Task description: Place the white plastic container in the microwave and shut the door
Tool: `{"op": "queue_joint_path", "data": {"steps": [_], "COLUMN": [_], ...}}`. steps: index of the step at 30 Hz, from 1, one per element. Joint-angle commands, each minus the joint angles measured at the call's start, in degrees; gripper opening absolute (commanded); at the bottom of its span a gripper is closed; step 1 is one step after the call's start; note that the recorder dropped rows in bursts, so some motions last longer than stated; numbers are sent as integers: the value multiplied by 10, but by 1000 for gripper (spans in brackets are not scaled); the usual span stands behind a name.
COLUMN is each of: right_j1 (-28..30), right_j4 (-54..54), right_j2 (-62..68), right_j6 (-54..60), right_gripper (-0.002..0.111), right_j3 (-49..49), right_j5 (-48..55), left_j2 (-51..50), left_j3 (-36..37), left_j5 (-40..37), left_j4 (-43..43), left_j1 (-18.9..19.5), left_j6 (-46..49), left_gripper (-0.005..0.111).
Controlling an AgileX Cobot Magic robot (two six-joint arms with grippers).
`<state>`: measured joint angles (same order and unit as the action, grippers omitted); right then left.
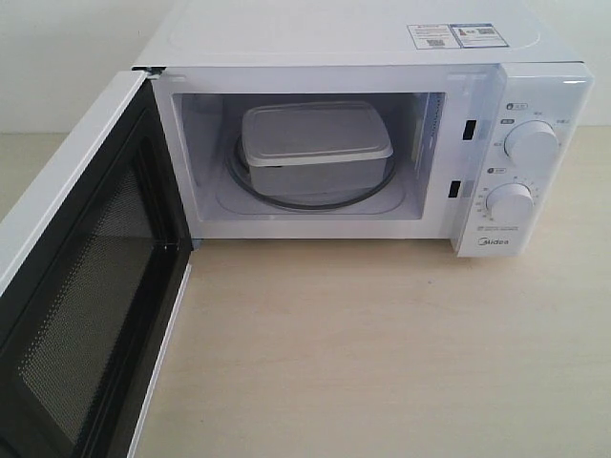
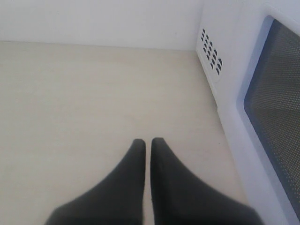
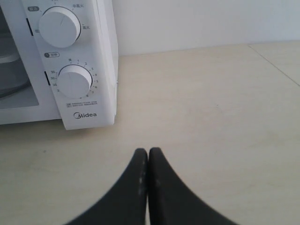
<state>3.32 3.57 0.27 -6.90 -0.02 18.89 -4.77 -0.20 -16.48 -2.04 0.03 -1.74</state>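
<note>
Your left gripper [image 2: 147,143] and right gripper [image 3: 148,153] pressed together, well apart from white plastic container [image 1: 315,145] inside microwave [image 1: 334,38], lidded, round-cornered, door [image 1: 91,286] open.

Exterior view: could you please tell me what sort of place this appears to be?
Likely a lab bench staged as a kitchen counter: a microwave, door open, container inside, on a pale wooden table against a plain white wall.
</note>
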Motion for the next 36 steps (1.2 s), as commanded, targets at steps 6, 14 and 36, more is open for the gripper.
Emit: {"op": "queue_joint_path", "data": {"steps": [6, 14, 36], "right_j1": [2, 2, 2], "right_j4": [0, 0, 0], "right_j2": [-3, -3, -3], "right_j6": [2, 2, 2], "right_gripper": [0, 0, 0], "right_j3": [0, 0, 0], "right_j5": [-2, -2, -2], "left_j2": [4, 4, -17], "left_j3": [-15, -202, -367], "left_j5": [2, -107, -202], "left_j4": [-9, -15, -82], "left_j1": [4, 4, 4], "left_j6": [-25, -28, -8], "left_gripper": [4, 4, 4]}}
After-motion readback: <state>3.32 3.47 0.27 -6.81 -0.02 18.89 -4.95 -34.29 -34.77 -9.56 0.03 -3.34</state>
